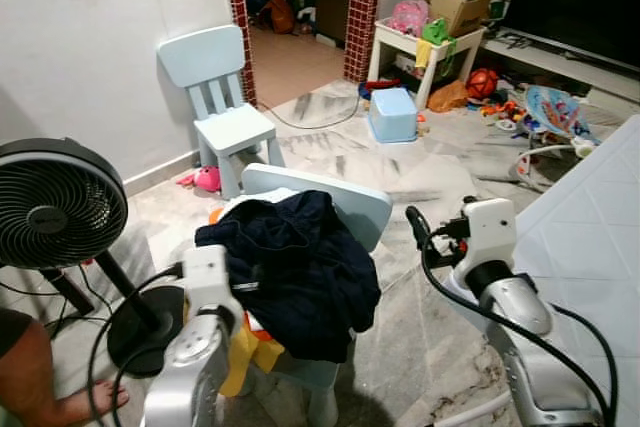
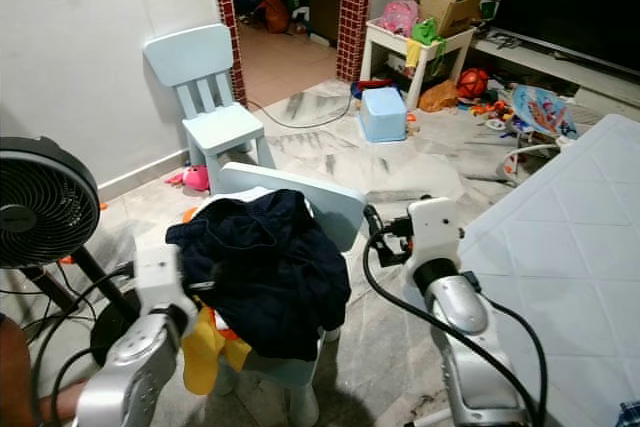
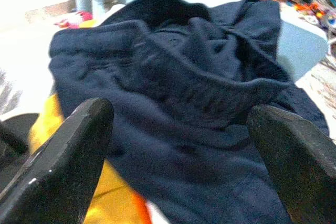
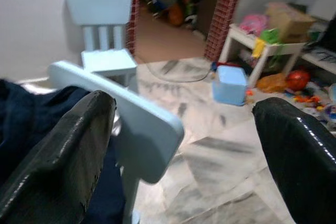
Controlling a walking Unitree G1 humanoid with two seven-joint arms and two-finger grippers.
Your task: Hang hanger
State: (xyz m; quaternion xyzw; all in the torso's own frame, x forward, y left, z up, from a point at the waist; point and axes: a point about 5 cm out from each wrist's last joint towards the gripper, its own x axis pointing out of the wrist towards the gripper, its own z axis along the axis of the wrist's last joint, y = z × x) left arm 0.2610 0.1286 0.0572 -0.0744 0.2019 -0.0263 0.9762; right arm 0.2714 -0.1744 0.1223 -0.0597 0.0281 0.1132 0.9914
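Both silver arms raised forward, left gripper [image 3: 178,145] and right gripper [image 4: 184,135] with fingers spread wide.

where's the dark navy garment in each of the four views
Left eye view: navy garment heaped on the near chair, lower centre.
Right eye view: lower centre-left.
Left wrist view: close ahead, between the open fingers.
Right wrist view: at the edge.
Shared landmark: the near chair's pale blue backrest.
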